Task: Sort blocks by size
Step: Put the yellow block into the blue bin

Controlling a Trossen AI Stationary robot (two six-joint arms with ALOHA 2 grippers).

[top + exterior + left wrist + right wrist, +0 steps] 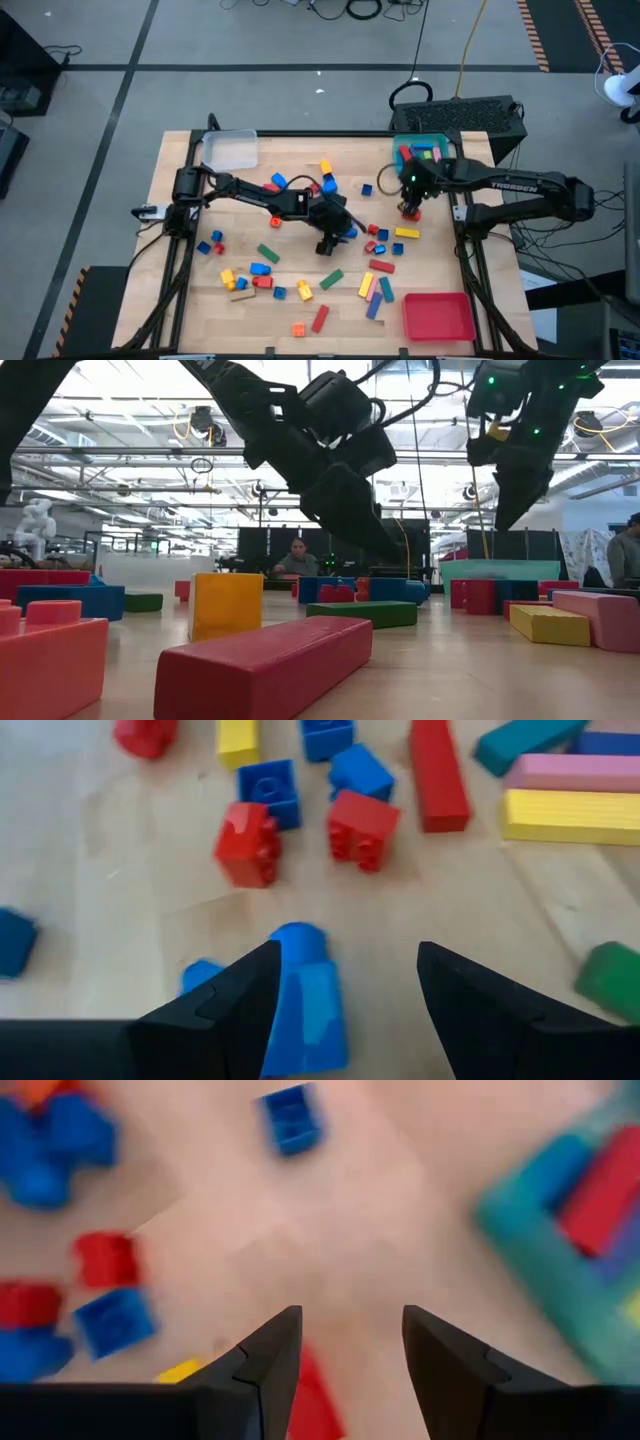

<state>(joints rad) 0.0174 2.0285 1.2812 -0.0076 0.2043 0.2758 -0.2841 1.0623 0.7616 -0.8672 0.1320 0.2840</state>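
Blocks in red, blue, yellow, green, pink and orange lie loose over the wooden table [200, 200]. My left gripper [328, 245] reaches to the table's middle, slanting down, open. A blue block [305, 995] lies on the wood between its fingers [348, 948], close beside one finger. It is the blue block [347, 232] seen from above. My right gripper [410, 207] hangs open above the table's right side, near the teal tray [425, 150], pointing steeply down. A red block [318, 1395] shows low between its fingers [352, 1312]. My left gripper has the blue block's long side [285, 1000] right against the inner face of one finger [245, 995]; I cannot tell whether they touch. The block lies flat on the table. My right gripper has the red block beside one finger [270, 1355]; I cannot tell whether they touch.
A clear tray [230, 150] stands at the far left and a red tray [438, 315] at the near right. The teal tray [560, 1250] holds red, blue and green blocks. Long bars [375, 290] lie near the red tray. People [297, 557] show beyond the table.
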